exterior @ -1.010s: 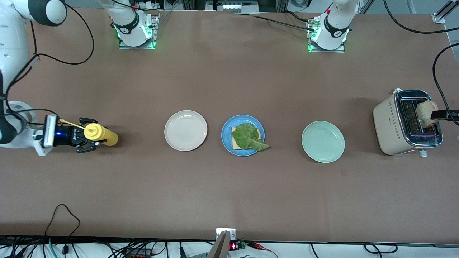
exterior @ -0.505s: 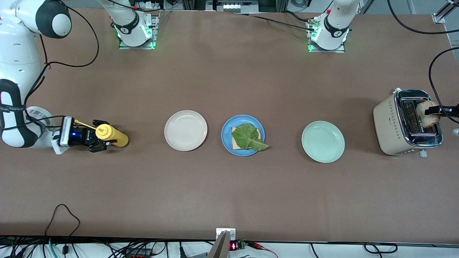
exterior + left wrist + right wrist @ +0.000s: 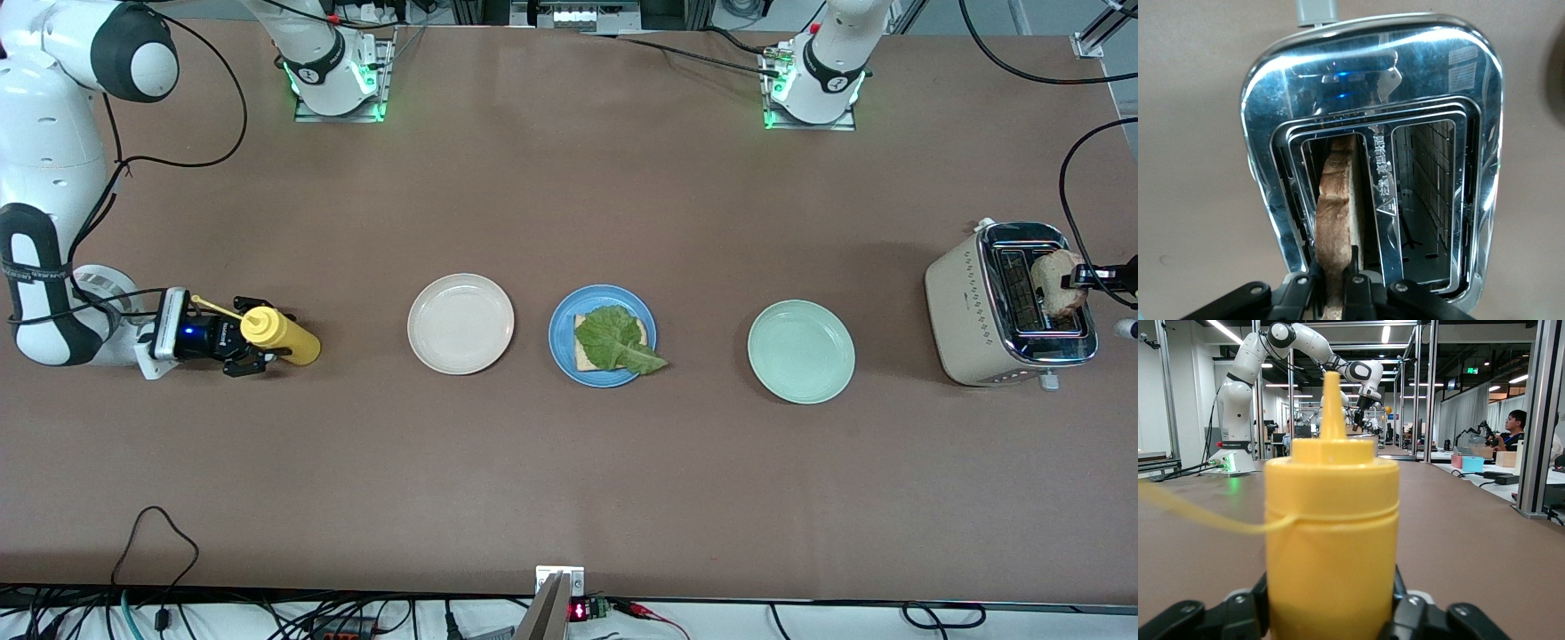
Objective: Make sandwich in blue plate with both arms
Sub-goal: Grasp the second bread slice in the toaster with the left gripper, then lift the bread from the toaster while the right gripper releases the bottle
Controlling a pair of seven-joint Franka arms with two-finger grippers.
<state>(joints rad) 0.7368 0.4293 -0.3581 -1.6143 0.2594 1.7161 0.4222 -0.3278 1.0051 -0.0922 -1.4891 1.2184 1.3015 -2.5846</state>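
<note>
The blue plate sits mid-table with one slice of bread on it and a green lettuce leaf on top. A second bread slice stands upright in a slot of the toaster. My left gripper is shut on that slice's top edge, over the toaster. My right gripper is low at the right arm's end of the table. Its fingers press both sides of the upright yellow squeeze bottle.
A cream-white plate lies beside the blue plate toward the right arm's end. A pale mint-green plate lies beside it toward the left arm's end. Cables run along the table edge nearest the camera.
My left gripper has closed on the bread slice in the toaster. My right gripper has carried the yellow bottle a little toward the plates.
</note>
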